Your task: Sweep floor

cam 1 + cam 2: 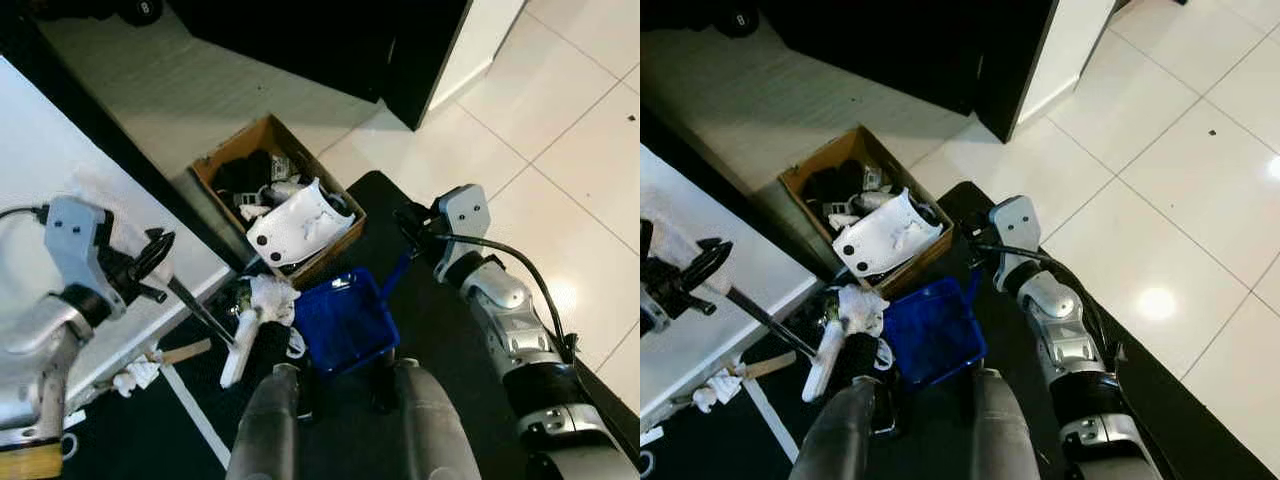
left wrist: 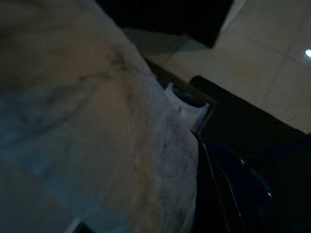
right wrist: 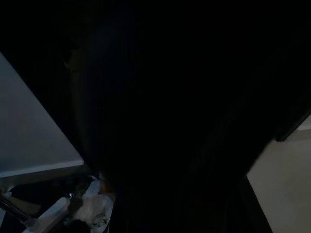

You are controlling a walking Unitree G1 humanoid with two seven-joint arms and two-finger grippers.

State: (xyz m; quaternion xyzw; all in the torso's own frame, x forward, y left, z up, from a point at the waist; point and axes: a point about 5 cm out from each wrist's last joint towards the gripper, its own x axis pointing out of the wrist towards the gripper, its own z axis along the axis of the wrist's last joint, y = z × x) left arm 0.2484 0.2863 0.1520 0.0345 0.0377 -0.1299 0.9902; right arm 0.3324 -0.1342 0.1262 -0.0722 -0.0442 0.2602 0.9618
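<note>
My left gripper (image 1: 155,262) is shut on the thick, white-wrapped upper handle (image 1: 200,310) of a hand brush. The handle slants down to the white brush head (image 1: 237,350) on the black mat. A blue dustpan (image 1: 345,320) lies on the mat just right of the brush head. Its handle runs up to my right gripper (image 1: 412,225), which is shut on it. A crumpled white paper wad (image 1: 272,297) sits between the brush head and the dustpan's left edge. In the dark right wrist view the wad (image 3: 95,206) and brush (image 3: 53,213) are faint.
An open cardboard box (image 1: 262,133) full of odds and ends stands just beyond the dustpan. A white panel (image 1: 40,150) runs along the left. White scraps (image 1: 135,375) and a wooden stick (image 1: 185,352) lie beside it. Pale tiles spread to the right. My knees (image 1: 270,420) are below.
</note>
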